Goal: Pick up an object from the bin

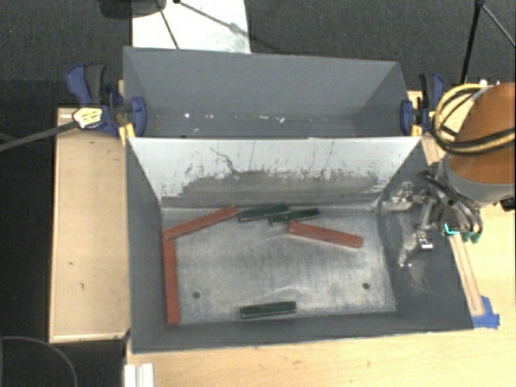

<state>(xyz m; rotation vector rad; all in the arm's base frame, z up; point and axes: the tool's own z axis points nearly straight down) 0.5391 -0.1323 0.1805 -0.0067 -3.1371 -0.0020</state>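
Note:
My gripper [405, 224] hangs over the bin's sloping right wall, above the floor's right edge. Its two metal fingers stand apart, open, with nothing between them. Nearest to it, a little to its left, a red-brown bar [325, 234] lies flat on the floor, slightly slanted. Just beyond that, near the back wall, rest two dark green bars [278, 214] end to end.
A second red-brown bar [200, 222] lies slanted at the back left, and a third [171, 282] runs along the left wall. Another dark green bar [268, 310] sits near the front edge. The arm with its orange cover and cables stands at the right rim.

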